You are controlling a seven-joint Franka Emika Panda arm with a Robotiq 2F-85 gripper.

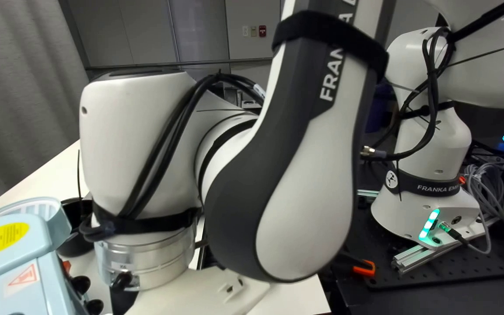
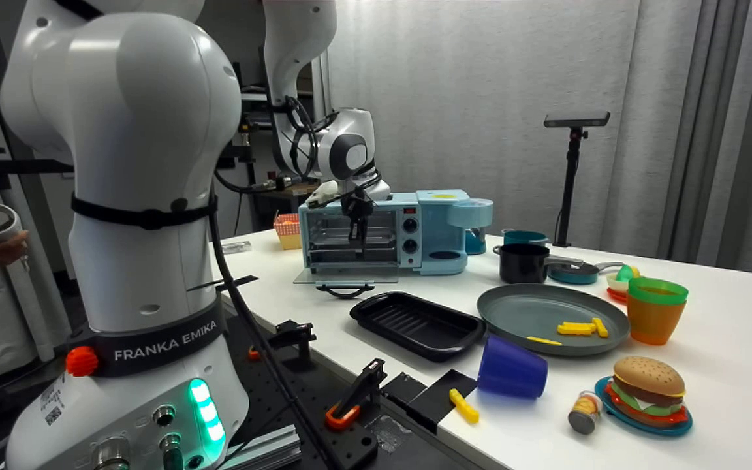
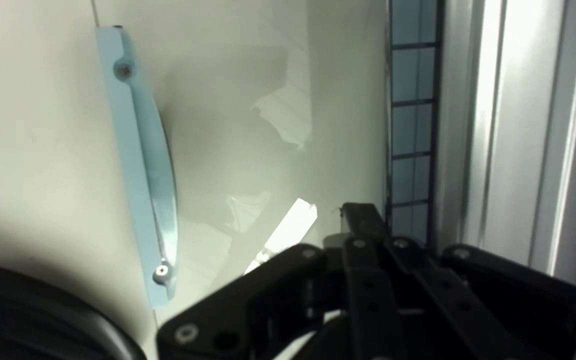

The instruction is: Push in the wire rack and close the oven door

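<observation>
The light blue toaster oven stands at the back of the table in an exterior view. Its glass door hangs open and flat. It also fills the middle of the wrist view, with the light blue handle along its outer edge. The wire rack shows in the wrist view as a narrow strip of wires at the oven mouth, above the inner side of the door. My gripper is shut with nothing seen in it, close to the rack's front edge. In an exterior view the gripper is in front of the oven opening.
A black baking pan lies in front of the door handle; its edge shows in the wrist view. A grey plate, black pot and purple cup are farther right. A checked basket stands left of the oven.
</observation>
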